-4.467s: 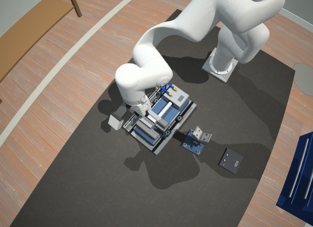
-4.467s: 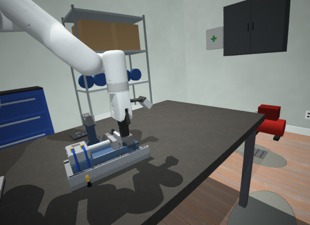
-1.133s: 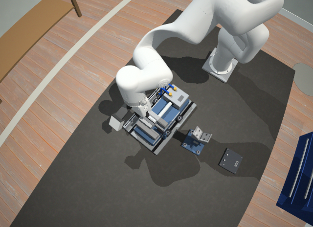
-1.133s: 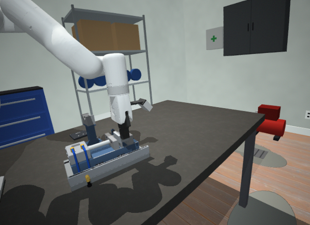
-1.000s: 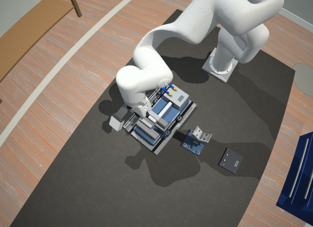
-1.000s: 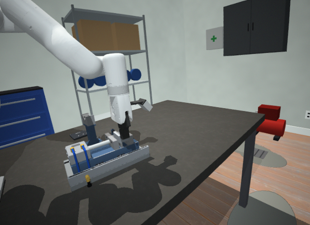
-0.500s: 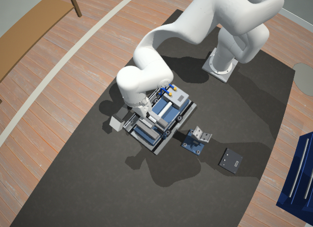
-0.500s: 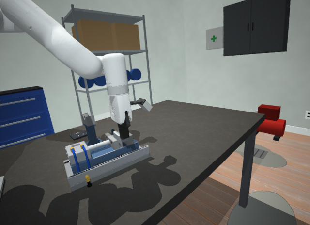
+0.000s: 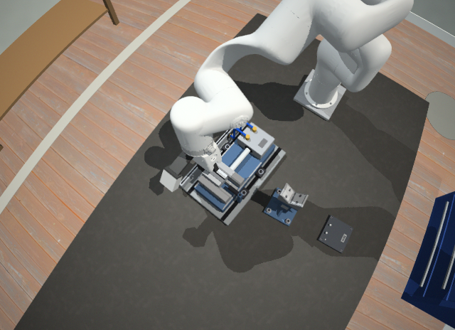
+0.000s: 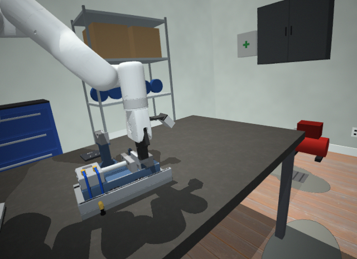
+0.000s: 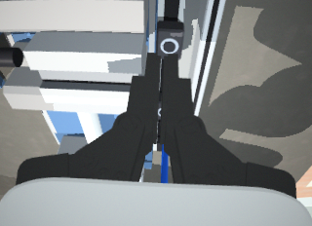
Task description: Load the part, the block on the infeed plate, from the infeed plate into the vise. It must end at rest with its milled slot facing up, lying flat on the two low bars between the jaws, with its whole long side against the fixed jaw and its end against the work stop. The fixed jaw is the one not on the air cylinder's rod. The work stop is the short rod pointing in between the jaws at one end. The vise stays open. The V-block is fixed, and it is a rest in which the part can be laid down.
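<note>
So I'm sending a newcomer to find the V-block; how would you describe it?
Start at the dark table mat and find the big blue-and-grey vise under the arm. Between it and the flat dark infeed plate stands the V-block: the only blue base topped by a pale notched rest.

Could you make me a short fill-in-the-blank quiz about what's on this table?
The gripper's fingers are ____.
The gripper hangs over the ____, not the V-block.
The infeed plate has ____ on it.
The hoses on the air cylinder are ____.

Missing words: shut; vise; nothing; blue
</note>
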`<action>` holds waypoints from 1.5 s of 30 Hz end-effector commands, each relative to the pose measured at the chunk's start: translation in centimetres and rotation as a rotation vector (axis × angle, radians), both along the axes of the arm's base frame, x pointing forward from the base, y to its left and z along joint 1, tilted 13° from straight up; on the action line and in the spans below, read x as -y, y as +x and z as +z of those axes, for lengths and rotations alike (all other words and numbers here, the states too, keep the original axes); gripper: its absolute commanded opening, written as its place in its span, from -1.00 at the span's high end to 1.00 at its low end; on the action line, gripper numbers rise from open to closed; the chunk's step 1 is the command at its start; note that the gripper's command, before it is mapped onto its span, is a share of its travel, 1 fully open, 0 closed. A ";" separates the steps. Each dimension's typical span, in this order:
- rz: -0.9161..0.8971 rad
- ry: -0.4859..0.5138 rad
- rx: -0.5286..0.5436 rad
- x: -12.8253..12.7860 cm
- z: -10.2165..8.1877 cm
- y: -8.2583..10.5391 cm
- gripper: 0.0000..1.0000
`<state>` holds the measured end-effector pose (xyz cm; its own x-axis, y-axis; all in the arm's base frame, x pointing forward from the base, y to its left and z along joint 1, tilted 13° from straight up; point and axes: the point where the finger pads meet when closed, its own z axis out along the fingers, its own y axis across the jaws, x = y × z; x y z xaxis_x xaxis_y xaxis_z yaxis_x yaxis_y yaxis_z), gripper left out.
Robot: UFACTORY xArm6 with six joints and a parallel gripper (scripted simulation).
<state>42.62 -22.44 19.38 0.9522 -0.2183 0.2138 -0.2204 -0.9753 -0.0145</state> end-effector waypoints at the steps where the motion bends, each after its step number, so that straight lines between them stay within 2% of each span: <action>1: 0.000 -0.002 0.004 -0.1 0.2 0.1 1.00; 45: 0.000 -0.002 0.004 -1.2 0.2 0.4 1.00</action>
<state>42.87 -21.32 19.40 0.9522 -0.2183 0.2138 -0.2204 -0.9753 -0.0144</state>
